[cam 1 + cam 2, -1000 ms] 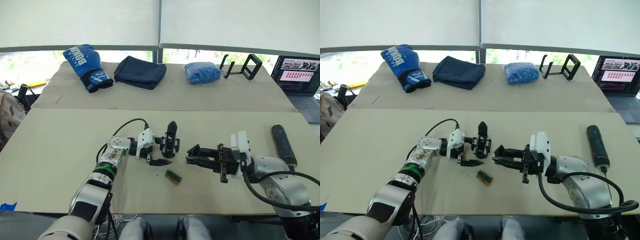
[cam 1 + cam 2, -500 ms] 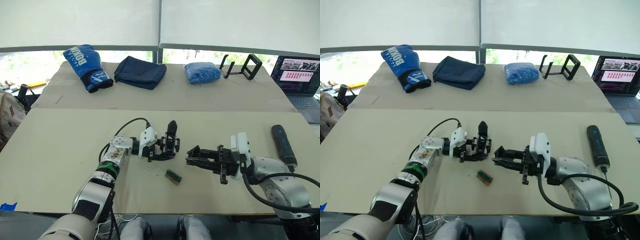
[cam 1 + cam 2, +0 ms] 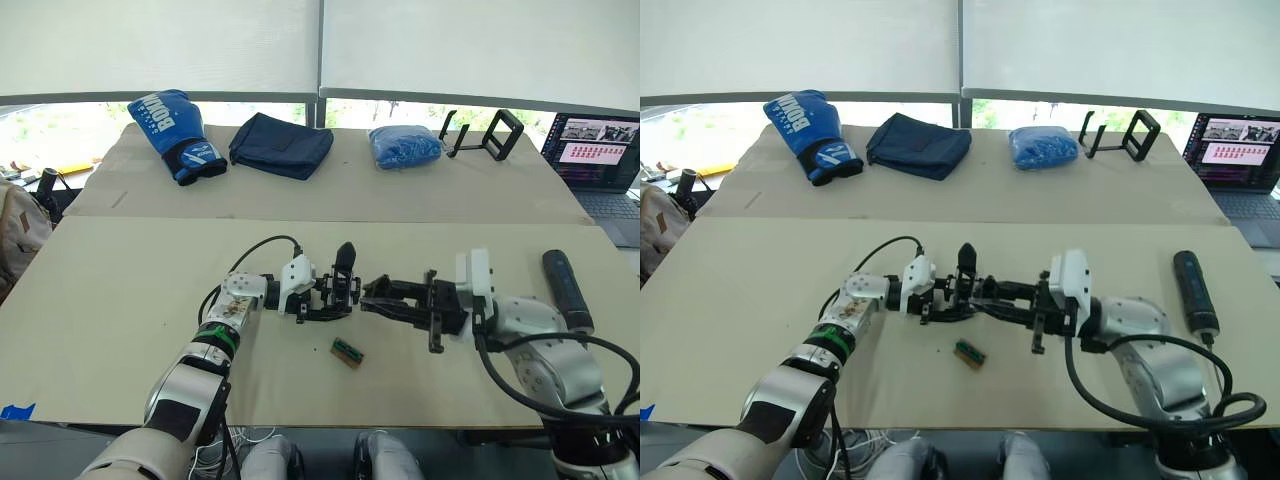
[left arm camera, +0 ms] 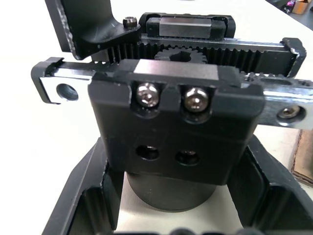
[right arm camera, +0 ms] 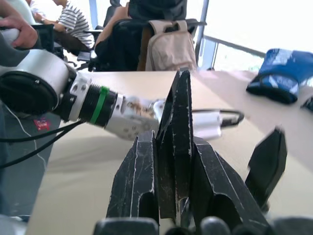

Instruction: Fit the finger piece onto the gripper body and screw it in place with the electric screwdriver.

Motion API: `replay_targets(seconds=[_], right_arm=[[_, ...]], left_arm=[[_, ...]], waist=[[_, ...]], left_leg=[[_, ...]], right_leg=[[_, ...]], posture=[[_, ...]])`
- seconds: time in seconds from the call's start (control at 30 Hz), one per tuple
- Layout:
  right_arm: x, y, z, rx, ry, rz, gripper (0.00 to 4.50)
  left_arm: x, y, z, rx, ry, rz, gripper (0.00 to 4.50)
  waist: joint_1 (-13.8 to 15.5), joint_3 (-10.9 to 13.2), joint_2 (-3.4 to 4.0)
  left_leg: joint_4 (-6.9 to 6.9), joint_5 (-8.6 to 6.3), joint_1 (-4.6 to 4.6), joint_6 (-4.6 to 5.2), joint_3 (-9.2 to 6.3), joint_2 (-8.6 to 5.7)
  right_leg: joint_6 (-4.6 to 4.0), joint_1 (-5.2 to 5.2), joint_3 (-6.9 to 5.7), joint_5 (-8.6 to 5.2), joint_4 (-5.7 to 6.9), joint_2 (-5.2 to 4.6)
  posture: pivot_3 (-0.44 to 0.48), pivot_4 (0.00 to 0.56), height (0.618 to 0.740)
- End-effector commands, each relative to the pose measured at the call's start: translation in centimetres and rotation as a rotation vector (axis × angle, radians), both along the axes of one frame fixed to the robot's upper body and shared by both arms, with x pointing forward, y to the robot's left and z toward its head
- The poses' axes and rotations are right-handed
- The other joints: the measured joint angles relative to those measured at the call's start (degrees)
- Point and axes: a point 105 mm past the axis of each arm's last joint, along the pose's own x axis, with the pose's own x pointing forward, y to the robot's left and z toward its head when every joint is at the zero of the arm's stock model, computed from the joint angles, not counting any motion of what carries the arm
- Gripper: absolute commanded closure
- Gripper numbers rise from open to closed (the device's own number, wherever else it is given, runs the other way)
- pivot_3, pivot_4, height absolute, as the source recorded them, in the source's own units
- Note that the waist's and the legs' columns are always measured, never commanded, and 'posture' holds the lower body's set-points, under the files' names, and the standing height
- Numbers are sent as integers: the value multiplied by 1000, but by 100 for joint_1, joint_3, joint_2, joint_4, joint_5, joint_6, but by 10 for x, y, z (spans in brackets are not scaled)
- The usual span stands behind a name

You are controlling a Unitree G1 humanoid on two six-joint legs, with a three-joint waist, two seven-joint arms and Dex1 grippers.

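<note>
On the near table, the left gripper [image 3: 322, 298] is clamping the gripper body [image 4: 173, 127] by its base, its two fingers closed around it, holding the assembly with one finger upright. The right gripper [image 3: 385, 293] is reaching across with its arm stretched flat, fingers pinched shut on the finger piece [image 5: 176, 147], tip almost touching the body. The piece looks small, light, rigid and smooth, likely to twist if gripped near its point. The screwdriver [image 3: 567, 290] is lying untouched by the right forearm; it looks heavier, best taken mid-barrel.
</note>
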Motion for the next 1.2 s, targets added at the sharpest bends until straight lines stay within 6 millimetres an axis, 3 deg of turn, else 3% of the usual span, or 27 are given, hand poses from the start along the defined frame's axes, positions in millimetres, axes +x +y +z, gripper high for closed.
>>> replay_targets(seconds=[0.03,0.43,1.2], right_arm=[[8,6,2,-14,-42,-3,4069],[26,33,-12,-53,-5,78,4069],[42,33,-20,-82,30,108,4069]], left_arm=[[-1,0,-2,14,-1,-5,2153],[-4,1,-8,28,19,0,2153],[-10,4,-17,46,48,-5,2153]], waist=[[0,0,0],[-15,-1,2],[-79,-2,4]], left_leg=[[0,0,-1,0,0,0],[4,0,0,0,4,-1],[4,1,4,-3,4,0]], right_leg=[[0,0,-1,0,-1,0],[2,3,-2,1,2,1],[3,4,-3,1,6,0]], posture=[[0,150,740],[0,150,740],[0,150,740]])
